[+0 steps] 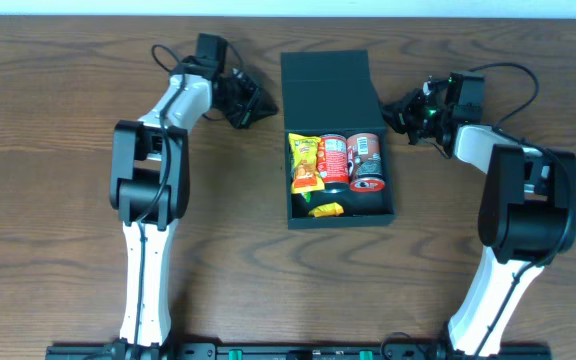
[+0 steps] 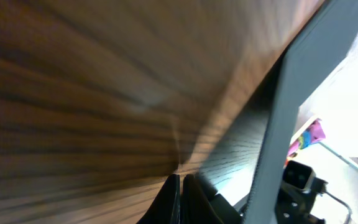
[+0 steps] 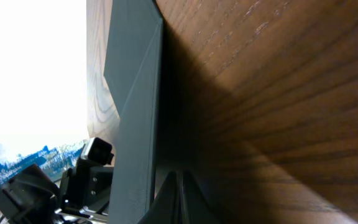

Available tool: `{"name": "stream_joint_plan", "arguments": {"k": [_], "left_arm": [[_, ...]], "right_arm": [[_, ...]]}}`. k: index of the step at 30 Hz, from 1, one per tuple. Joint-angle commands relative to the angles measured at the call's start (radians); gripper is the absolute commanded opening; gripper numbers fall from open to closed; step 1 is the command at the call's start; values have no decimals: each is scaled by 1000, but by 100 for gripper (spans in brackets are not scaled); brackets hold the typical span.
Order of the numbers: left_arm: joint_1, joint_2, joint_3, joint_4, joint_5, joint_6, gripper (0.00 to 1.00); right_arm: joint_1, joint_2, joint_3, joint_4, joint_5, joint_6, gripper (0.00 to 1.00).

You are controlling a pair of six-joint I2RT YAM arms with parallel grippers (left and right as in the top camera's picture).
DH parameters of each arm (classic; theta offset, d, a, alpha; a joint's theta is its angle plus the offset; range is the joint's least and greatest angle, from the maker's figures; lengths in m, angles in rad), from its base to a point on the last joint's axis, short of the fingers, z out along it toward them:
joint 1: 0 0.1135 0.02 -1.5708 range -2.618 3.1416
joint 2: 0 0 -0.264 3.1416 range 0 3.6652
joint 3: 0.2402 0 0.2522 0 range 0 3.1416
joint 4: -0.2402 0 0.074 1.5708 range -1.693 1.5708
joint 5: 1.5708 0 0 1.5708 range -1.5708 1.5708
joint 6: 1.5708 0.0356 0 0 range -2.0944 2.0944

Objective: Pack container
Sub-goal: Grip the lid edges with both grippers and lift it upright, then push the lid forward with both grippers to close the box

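Pressed together at the bottom of the left wrist view, the fingers (image 2: 169, 202) of the left gripper (image 1: 268, 108) are closed on nothing. Their tips sit low over the tabletop (image 1: 48, 200) and aim rightward at the left edge of the flap lid (image 1: 325, 88), which rises just beside them as a dark slab seen nearly edge-on. That lid belongs to the container (image 1: 340, 222), which sits mid-tabletop between the two arms. Its long axis runs away from the robot, and its hinge line crosses left to right at the far end of the box. The box is open and already holds a yellow snack packet (image 1: 306, 162) and two red cans (image 1: 336, 160) side by side. The flap is raised off the tabletop, though I cannot tell how steeply. To its right, the right gripper (image 1: 388, 108) mirrors the left, with its fingers (image 3: 169, 199) closed, empty and pointing leftward at the flap's right edge, just beside it. So the lid lies between the two pairs of fingers, and neither arm is clearly the nearer. With the box filled, closing looks like the step in hand. That move would turn on tipping the flap toward the robot about its hinge, probably with an even push from both sides rather than a pinch, so the flap does not skew.
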Motion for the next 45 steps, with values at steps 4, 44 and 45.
{"name": "stream_joint_plan", "arguments": {"k": [4,44,45], "left_arm": [[-9,8,15,12,-18,-7,5],[-20,8,16,478,343,-258,6],[-20,8,16,509,361,-273,6]], "right_arm": [[-3,13,-3,-11,-12,-13,2],[7,13,-3,290,-185,156,2],[7,13,-3,290,-188,156,2]]}}
